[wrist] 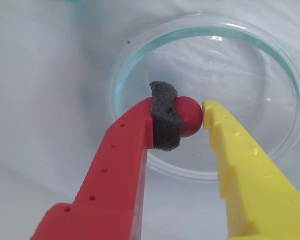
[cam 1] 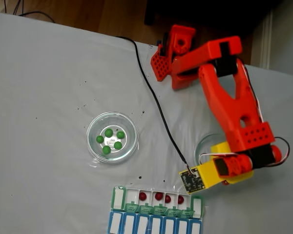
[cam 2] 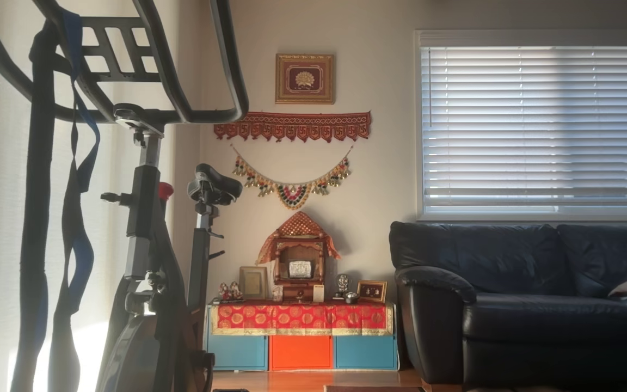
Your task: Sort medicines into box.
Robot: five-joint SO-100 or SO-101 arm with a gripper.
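Note:
In the wrist view my gripper (wrist: 191, 119) is shut on a glossy red ball (wrist: 188, 116), pinched between the foam pad on the red finger (wrist: 121, 165) and the yellow finger (wrist: 245, 170), above a clear glass dish (wrist: 210, 100). In the fixed view the arm (cam 1: 229, 105) reaches over that dish (cam 1: 205, 143) at the right. The green-and-white box (cam 1: 157, 201) lies at the bottom centre with its lids open; several red balls (cam 1: 159, 196) sit in separate compartments. Several green balls (cam 1: 110, 139) rest in another glass dish (cam 1: 112, 137) at the left.
A blue-and-white organizer row (cam 1: 154, 226) adjoins the box along the bottom edge. A black cable (cam 1: 156, 107) runs across the white tablecloth from the table's back edge to the wrist camera board (cam 1: 190, 179). The other view shows a living room with a sofa (cam 2: 526, 299).

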